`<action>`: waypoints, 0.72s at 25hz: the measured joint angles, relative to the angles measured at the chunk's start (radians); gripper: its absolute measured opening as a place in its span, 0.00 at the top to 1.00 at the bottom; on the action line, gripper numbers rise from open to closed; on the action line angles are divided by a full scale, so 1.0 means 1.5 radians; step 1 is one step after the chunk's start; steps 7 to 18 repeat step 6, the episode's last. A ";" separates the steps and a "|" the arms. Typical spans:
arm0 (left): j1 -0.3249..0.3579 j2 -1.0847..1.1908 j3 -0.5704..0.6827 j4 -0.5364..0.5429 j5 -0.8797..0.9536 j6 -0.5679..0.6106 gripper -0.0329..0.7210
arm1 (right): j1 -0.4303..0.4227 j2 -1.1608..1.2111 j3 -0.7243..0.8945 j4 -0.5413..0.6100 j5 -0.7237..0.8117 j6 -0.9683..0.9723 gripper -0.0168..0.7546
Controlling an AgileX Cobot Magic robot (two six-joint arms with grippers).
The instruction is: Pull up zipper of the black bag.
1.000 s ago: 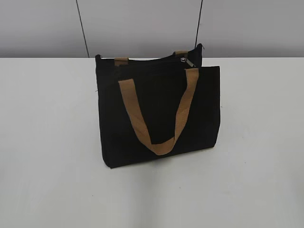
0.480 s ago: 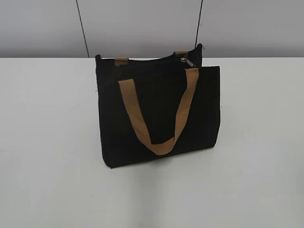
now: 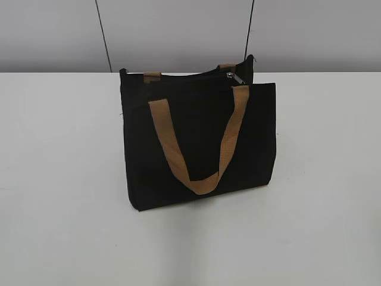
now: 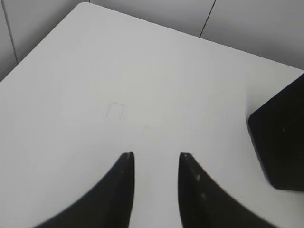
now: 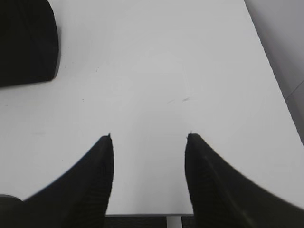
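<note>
The black bag (image 3: 199, 137) stands upright in the middle of the white table, with a tan strap handle (image 3: 199, 143) hanging down its front. The silver zipper slider (image 3: 234, 77) sits at the right end of the bag's top edge. Neither arm shows in the exterior view. My left gripper (image 4: 156, 154) is open and empty over bare table, with a corner of the bag (image 4: 280, 142) to its right. My right gripper (image 5: 148, 136) is open and empty near the table's front edge, with a corner of the bag (image 5: 26, 42) far to its upper left.
The white table (image 3: 65, 179) stretches on both sides of the bag. A grey panelled wall (image 3: 178, 30) stands behind it. The table's rounded far-left corner (image 4: 88, 4) and its right edge (image 5: 266, 57) show in the wrist views.
</note>
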 joint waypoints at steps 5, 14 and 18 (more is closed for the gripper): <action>0.001 0.000 0.000 -0.001 0.000 0.000 0.64 | 0.000 0.000 0.000 0.000 0.000 0.000 0.48; 0.001 0.000 0.000 -0.001 0.000 0.000 0.64 | 0.000 0.000 0.000 0.000 0.000 0.000 0.48; 0.001 0.000 0.000 -0.001 0.000 0.000 0.64 | 0.000 0.000 0.000 0.000 0.000 0.000 0.48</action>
